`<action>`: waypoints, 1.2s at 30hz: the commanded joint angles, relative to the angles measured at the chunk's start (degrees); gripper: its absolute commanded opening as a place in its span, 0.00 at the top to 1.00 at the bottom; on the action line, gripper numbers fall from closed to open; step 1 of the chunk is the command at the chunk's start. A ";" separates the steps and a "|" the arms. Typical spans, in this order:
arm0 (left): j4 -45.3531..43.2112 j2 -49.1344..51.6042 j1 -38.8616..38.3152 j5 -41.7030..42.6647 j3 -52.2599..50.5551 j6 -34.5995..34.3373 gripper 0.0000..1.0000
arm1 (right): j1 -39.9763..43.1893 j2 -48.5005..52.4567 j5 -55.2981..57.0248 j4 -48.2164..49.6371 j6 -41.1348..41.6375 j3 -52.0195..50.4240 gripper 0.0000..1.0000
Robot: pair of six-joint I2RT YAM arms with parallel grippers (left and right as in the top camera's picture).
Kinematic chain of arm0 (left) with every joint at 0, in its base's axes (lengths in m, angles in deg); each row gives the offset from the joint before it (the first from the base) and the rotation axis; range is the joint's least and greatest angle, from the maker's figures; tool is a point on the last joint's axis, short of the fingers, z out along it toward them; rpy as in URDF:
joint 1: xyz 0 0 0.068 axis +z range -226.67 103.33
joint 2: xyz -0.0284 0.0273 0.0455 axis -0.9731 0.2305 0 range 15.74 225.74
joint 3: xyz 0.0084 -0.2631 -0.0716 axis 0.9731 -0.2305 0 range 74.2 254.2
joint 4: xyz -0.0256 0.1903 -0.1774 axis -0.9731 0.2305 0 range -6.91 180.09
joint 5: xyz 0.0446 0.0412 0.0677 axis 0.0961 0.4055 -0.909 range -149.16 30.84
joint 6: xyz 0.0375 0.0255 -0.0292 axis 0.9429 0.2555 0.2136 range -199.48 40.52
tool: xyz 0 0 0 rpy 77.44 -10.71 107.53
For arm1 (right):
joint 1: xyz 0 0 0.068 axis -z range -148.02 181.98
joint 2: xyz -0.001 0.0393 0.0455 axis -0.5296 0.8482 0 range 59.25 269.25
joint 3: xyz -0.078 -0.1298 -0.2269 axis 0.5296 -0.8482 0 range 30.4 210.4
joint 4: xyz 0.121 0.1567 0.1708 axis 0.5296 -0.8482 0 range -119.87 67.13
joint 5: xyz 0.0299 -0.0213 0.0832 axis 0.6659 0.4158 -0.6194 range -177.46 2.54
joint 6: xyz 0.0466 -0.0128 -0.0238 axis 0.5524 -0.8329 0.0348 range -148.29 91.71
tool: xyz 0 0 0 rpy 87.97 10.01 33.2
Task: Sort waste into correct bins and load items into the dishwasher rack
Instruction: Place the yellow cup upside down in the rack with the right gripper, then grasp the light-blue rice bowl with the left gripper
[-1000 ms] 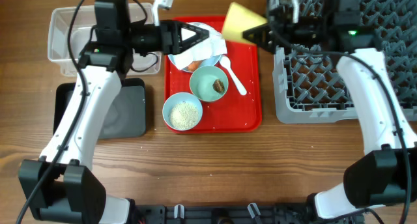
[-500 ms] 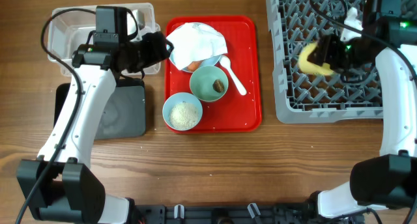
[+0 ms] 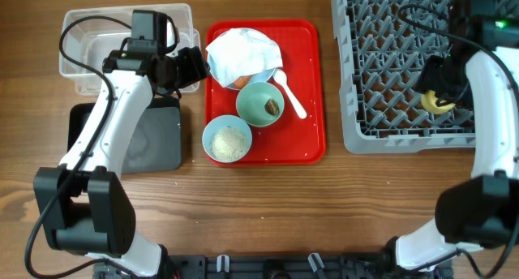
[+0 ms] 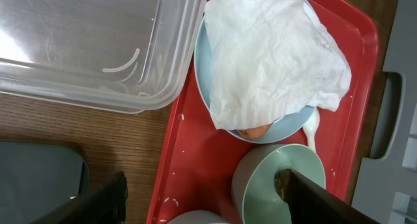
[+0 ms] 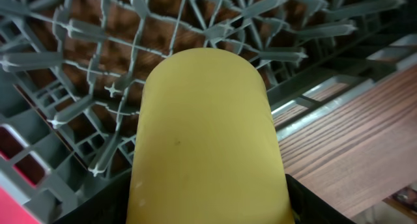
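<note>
The crumpled white napkin (image 3: 241, 52) lies on the light blue plate (image 4: 207, 87) at the back of the red tray, with the orange carrot (image 4: 255, 129) showing under it. My left gripper (image 3: 193, 66) is open and empty at the tray's left edge, beside the napkin (image 4: 273, 55). The mint green bowl (image 3: 261, 102) holds a brown scrap (image 3: 272, 108). The light blue bowl (image 3: 228, 140) holds rice. The white spoon (image 3: 290, 95) lies beside them. My right gripper (image 3: 436, 91) is shut on the yellow cup (image 5: 202, 133) low over the grey rack's (image 3: 381, 109) right side.
The clear tub (image 3: 89, 48) stands at the back left, with the black tray (image 3: 154, 141) in front of it. The red tray (image 3: 312, 137) sits in the middle. A few loose rice grains lie on the red tray (image 4: 172, 199). Bare wood (image 5: 352, 133) shows in front of the rack.
My right gripper carried the yellow cup from beside the tray across the rack to its right side and lowered it. My left gripper drew back left off the napkin, empty.
</note>
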 commanded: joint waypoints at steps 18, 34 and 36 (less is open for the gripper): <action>0.68 0.39 0.26 -1.16 0.35 0.46 0.02 | 2.49 8.98 -11.21 0.35 -4.09 1.42 0.19; 4.96 0.39 -4.57 9.42 0.35 13.18 0.02 | -11.17 6.32 -33.38 2.23 -16.09 14.47 0.18; 8.04 0.39 -7.56 9.40 0.35 15.50 0.01 | -14.58 7.06 -32.00 5.84 -12.72 13.92 0.18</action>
